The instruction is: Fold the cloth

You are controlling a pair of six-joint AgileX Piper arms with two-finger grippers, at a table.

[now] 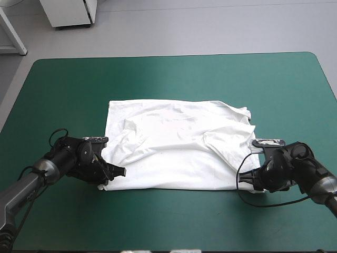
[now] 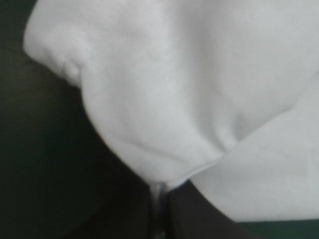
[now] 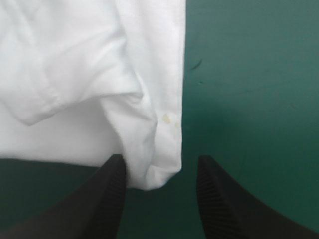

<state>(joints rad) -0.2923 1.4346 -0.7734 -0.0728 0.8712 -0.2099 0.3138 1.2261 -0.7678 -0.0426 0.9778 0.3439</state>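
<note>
Left gripper (image 1: 120, 171), lower left of frame: I read its fingers as pinched together on the lower-left corner of the T-shirt (image 1: 174, 145). Right gripper (image 3: 162, 167), lower right: fingers apart, shirt corner between them. T-shirt lies spread mid-frame on the teal-green surface (image 1: 174, 74).

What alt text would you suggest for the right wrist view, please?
The open right pincer straddles a corner of the white T-shirt, one hem edge running straight ahead from it. The T-shirt lies on the teal-green cover.
</note>
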